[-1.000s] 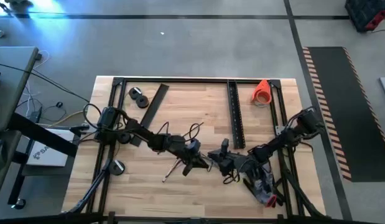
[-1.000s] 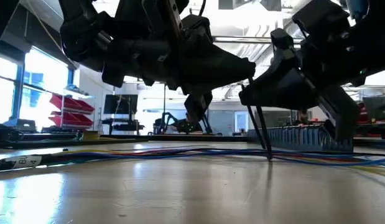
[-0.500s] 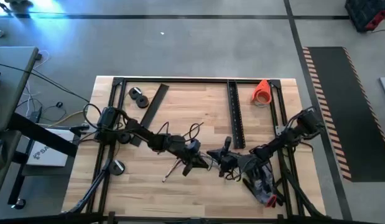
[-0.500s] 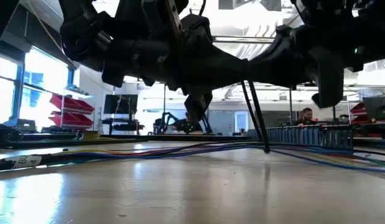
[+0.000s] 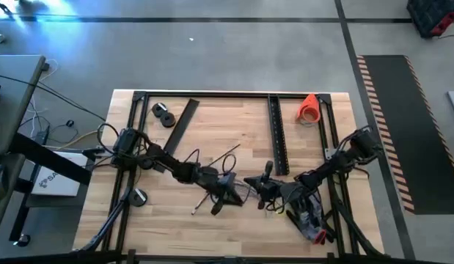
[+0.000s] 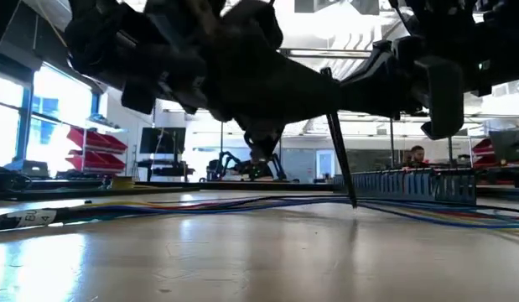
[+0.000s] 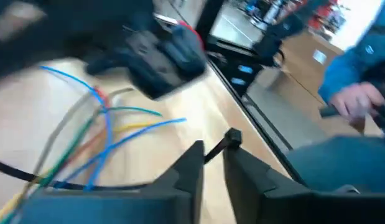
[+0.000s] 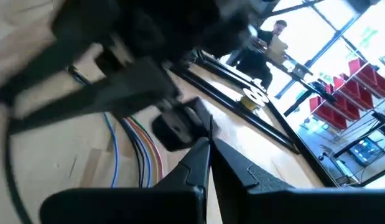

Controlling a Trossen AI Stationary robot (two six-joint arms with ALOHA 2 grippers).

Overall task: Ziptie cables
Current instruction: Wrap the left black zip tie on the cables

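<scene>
The cables (image 7: pixel 99 143), thin blue, yellow, green and grey wires, lie flat on the wooden table (image 5: pixel 212 125); the low view shows them as a streak (image 6: pixel 242 202). Mid-table my left gripper (image 5: pixel 227 192) and my right gripper (image 5: pixel 260 187) nearly meet just above them. A thin black zip tie (image 6: pixel 340 159) slants down from where they meet, and its tip (image 6: pixel 353 204) touches the table. Both grippers are shut on the zip tie. My left gripper pinches the zip tie between its two fingers just behind the square head (image 7: pixel 232 136), which sticks out past the fingertips. The head end is clear of the table. My right gripper has its fingers closed on a thin black strip (image 8: pixel 209 127) at their tips. Which part of the zip tie this is does not show.
Two flat black perforated strips (image 5: pixel 278 136) (image 5: pixel 182 121) lie on the table. Two black discs (image 5: pixel 163 114) sit at the far left and an orange tape dispenser at the far right. A grey and red tool (image 5: pixel 311 224) lies near the right front. A black frame (image 5: pixel 234 94) edges the table. People stand beyond it.
My right gripper has gone toward the table's left, closing up on my left gripper. My left gripper has shifted toward the near edge and the right. The zip tie's tip has slid a little to the left along the table.
</scene>
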